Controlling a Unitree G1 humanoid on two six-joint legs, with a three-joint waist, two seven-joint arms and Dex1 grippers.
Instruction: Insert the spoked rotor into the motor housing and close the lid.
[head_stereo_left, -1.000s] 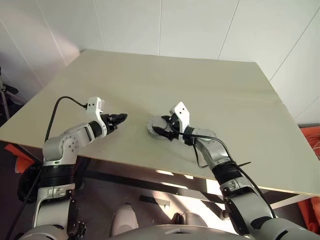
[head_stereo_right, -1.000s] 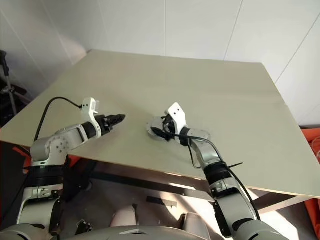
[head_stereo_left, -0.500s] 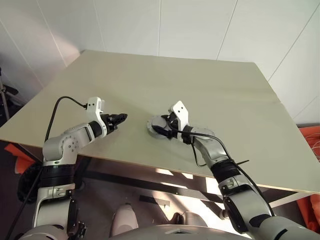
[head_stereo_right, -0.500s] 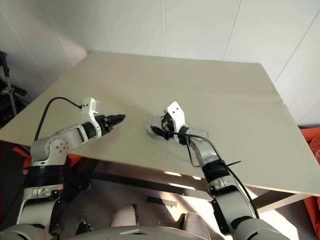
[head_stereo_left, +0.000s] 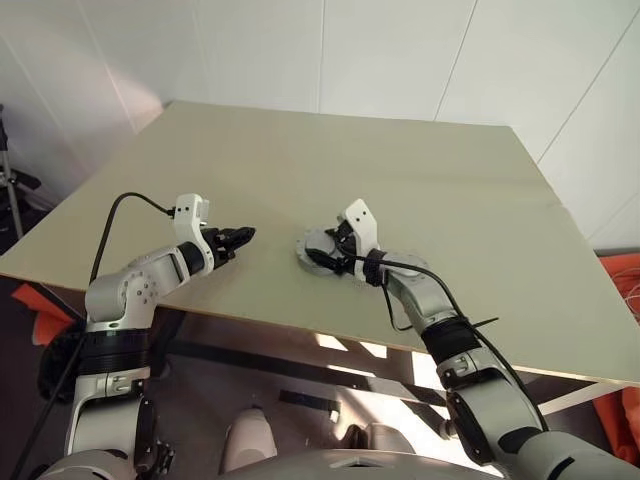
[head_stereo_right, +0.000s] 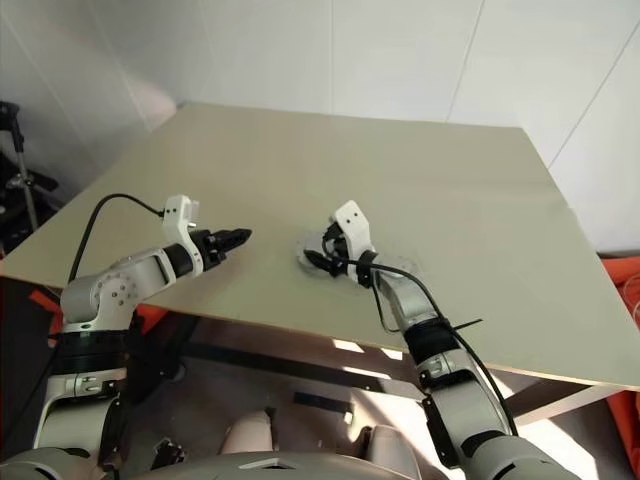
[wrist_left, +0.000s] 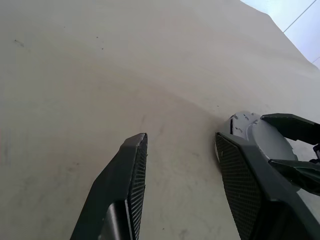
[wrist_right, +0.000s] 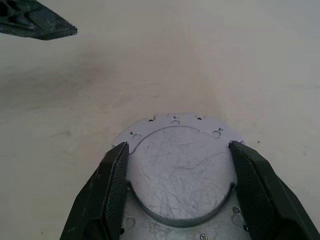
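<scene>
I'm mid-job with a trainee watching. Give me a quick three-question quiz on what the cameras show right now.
1. True or false: the left gripper is holding something.
2. Where is the silvery round part? A) lying flat on the table; B) lifted clear of the table; C) on the floor.
3. Which gripper is at the silvery round part?

Key:
1. False. Its fingers stand apart with only bare table between them.
2. A.
3. The right gripper. The left one hangs apart, on the robot's left of the part.
</scene>
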